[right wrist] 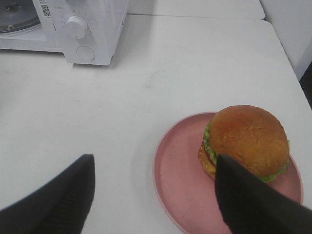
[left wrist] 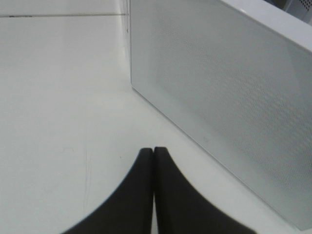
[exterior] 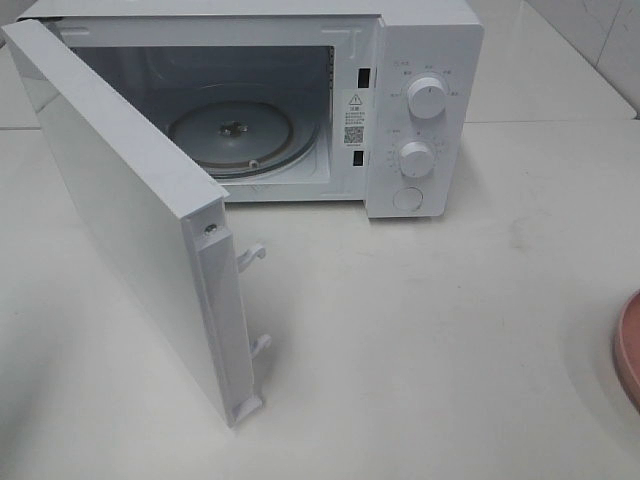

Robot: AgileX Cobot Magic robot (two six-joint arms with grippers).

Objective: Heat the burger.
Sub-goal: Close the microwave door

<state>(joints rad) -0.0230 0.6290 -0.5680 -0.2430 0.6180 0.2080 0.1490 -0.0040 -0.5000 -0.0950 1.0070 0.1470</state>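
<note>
The burger [right wrist: 246, 139], with a brown domed bun, green lettuce and red layers, sits on a pink plate [right wrist: 178, 180] in the right wrist view. My right gripper [right wrist: 153, 178] is open above the plate's near side; one finger [right wrist: 243, 195] overlaps the burger's edge, the other is off the plate. The white microwave [exterior: 420, 110] stands at the back with its door [exterior: 130, 210] swung wide open and its glass turntable [exterior: 240, 135] bare. My left gripper [left wrist: 154, 152] is shut and empty, low over the table beside the door's outer face [left wrist: 229, 97]. Neither gripper shows in the high view.
Only the plate's edge [exterior: 628, 345] shows at the right border of the high view. The open door juts far out over the table's left half. Two knobs [exterior: 427, 97] and a button are on the microwave's panel. The table edge and a wall lie beyond the plate.
</note>
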